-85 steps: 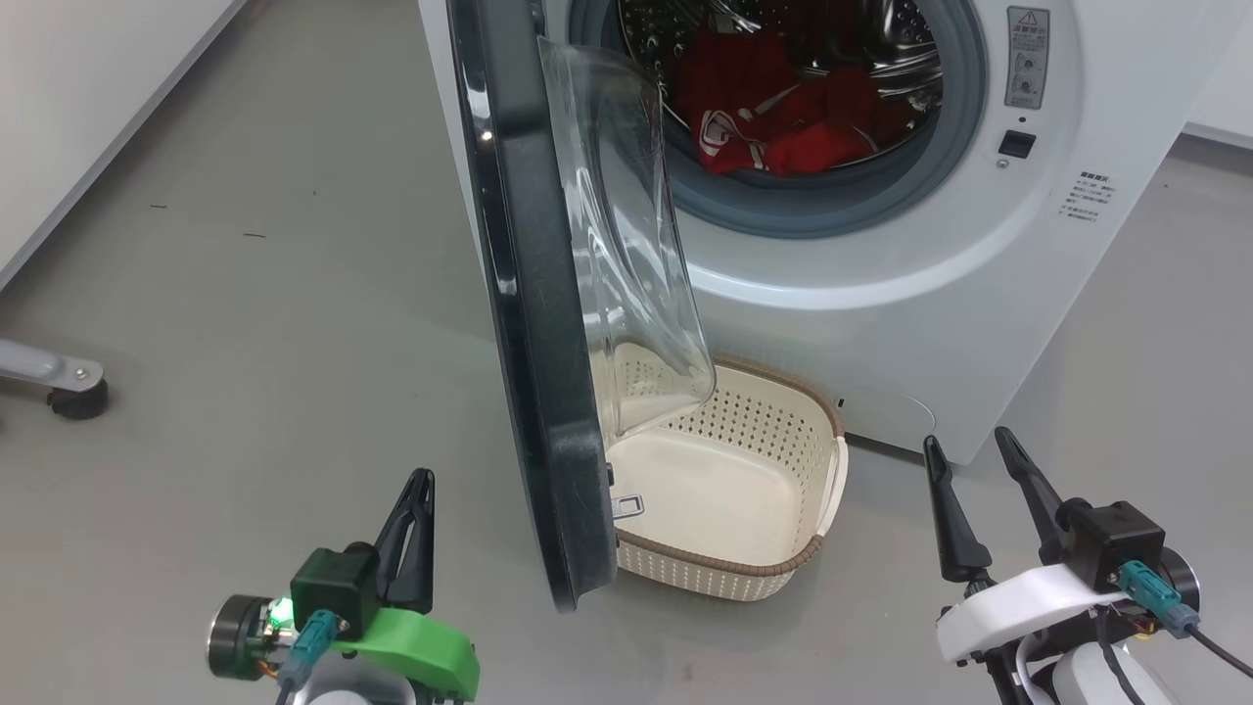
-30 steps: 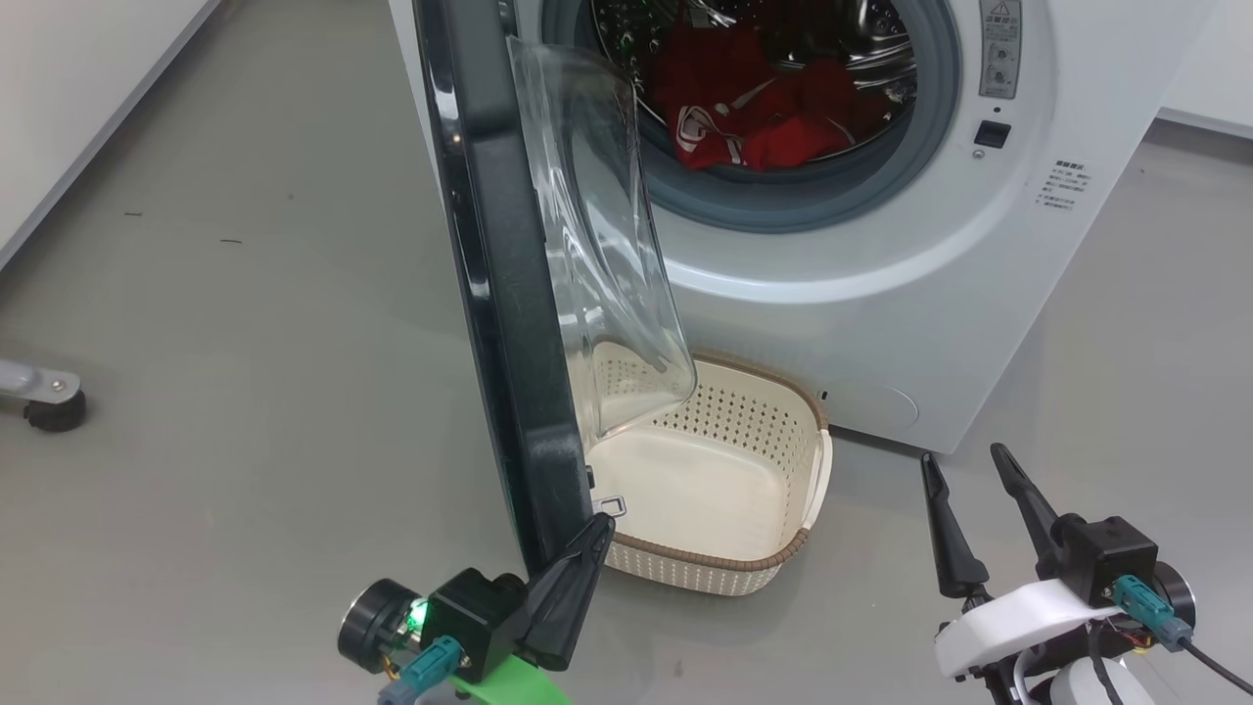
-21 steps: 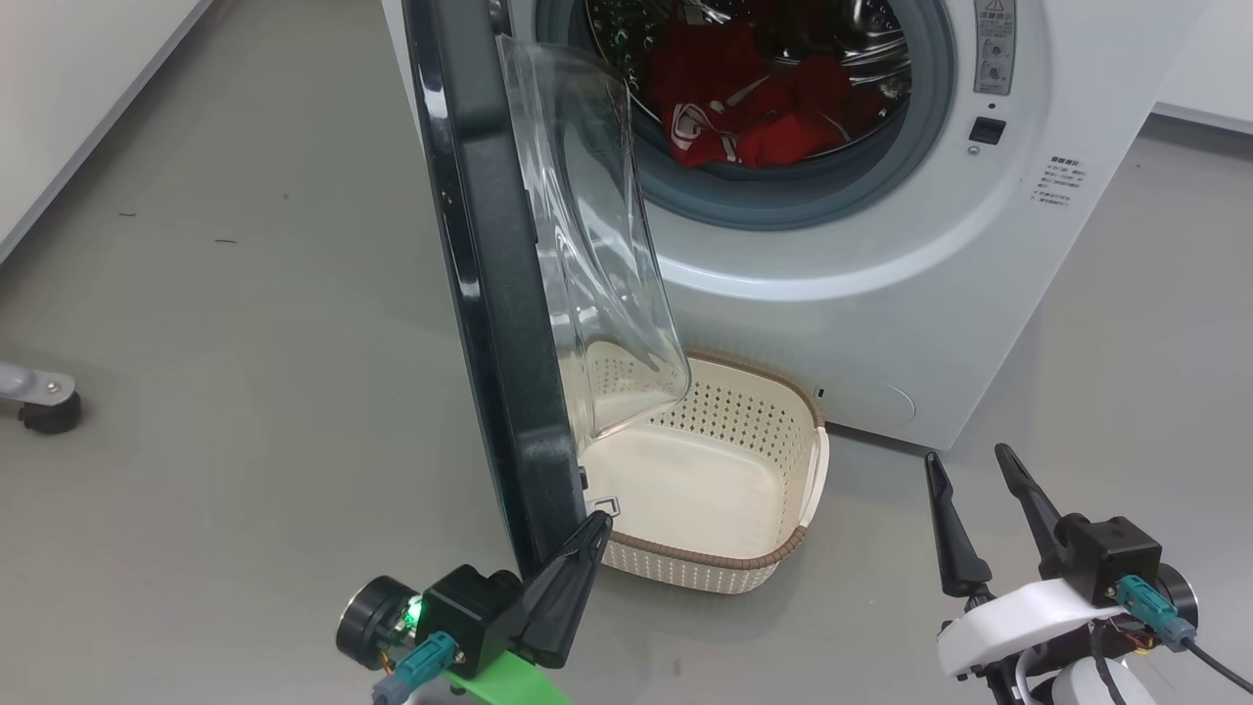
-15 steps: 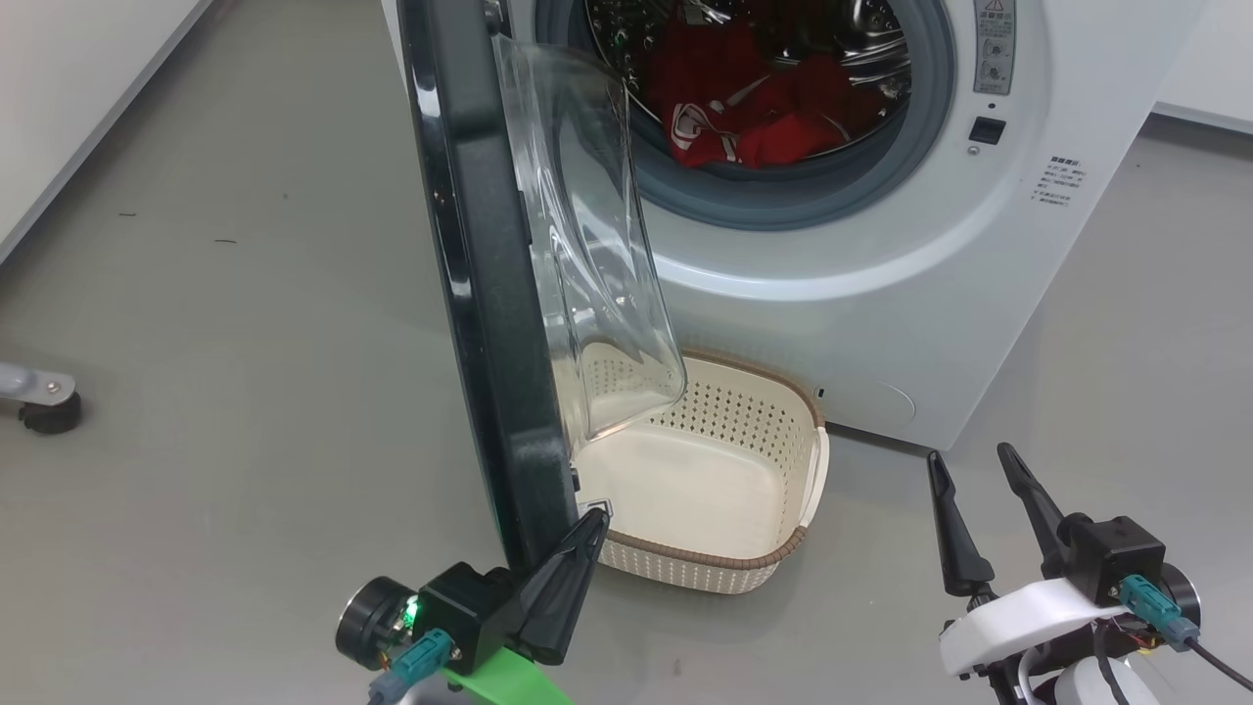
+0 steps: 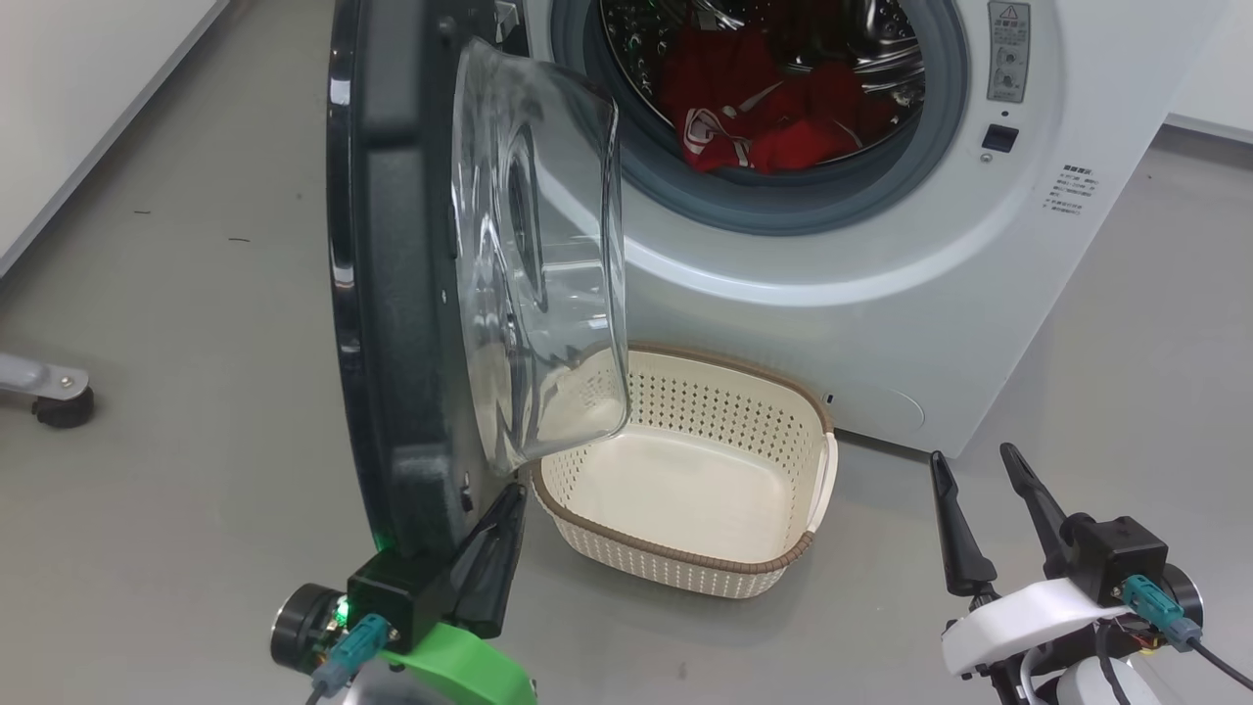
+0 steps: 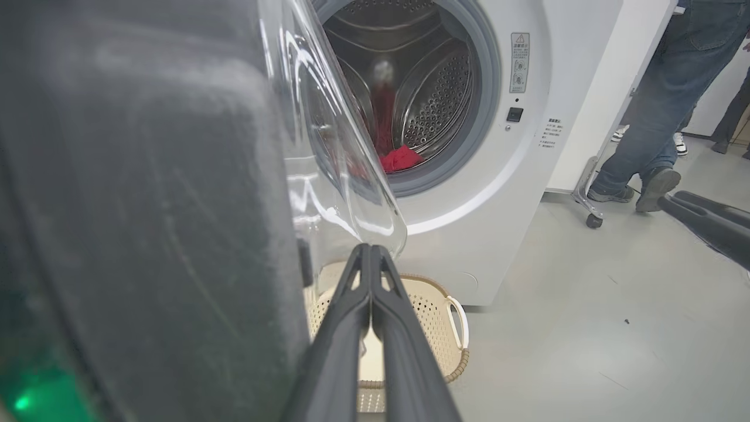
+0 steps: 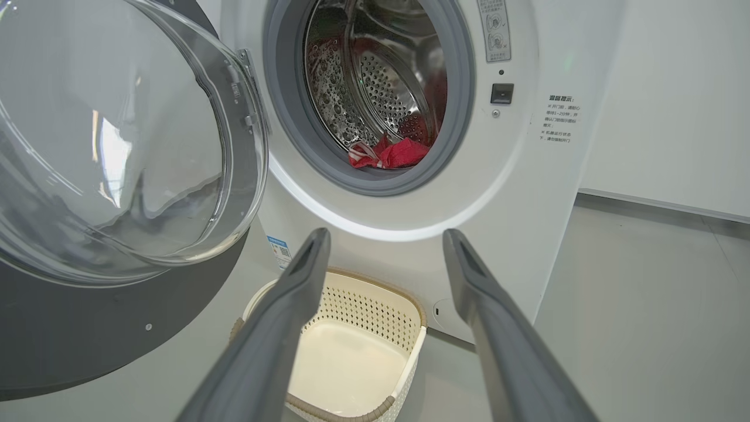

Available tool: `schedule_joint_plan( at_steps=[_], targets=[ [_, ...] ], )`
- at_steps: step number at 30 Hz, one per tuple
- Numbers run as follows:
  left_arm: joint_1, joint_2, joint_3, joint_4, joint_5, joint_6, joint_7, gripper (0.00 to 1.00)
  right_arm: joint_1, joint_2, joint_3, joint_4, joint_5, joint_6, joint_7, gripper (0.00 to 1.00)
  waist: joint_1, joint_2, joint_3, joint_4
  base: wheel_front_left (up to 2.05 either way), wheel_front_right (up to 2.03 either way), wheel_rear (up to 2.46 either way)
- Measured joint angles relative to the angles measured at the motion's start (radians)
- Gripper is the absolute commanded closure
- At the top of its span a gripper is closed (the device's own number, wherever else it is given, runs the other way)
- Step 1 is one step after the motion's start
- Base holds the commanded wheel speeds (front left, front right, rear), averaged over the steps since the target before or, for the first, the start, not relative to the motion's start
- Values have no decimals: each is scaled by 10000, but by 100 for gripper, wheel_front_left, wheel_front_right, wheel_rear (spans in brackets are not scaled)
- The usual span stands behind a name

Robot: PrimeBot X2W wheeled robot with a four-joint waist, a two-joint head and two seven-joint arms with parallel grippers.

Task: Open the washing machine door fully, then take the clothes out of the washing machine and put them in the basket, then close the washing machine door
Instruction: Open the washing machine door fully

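Head view: the washing machine door (image 5: 392,294) stands swung open, its glass bowl facing the white washing machine (image 5: 832,323). The red clothes (image 5: 773,147) lie inside the drum. The empty basket (image 5: 666,573) sits on the floor below the opening. The left gripper (image 5: 516,493), fingers pressed together and holding nothing, points up at the door's lower inner edge and seems to touch it, though contact is unclear. The right gripper (image 5: 972,455) hangs spread wide and empty, well apart from the basket. The left wrist view adds a person's legs (image 6: 650,117) beyond the machine. The right wrist view adds a blue label (image 7: 278,246) behind the door.
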Motion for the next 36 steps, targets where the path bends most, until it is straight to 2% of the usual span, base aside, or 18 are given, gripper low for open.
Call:
schedule_joint_plan(
  at_steps=[13, 36],
  targets=[
    [9, 286, 1381, 523, -115, 407, -564, 100, 18, 40, -128, 38, -35, 31, 0, 0, 0, 0, 7, -2, 0, 0, 0],
    [-481, 725, 3766, 1528, -679, 556, -1237, 100, 1, 77, -351, -12, -140, 136, 0, 0, 1, 0, 460, -252, 0, 0, 0]
  ],
)
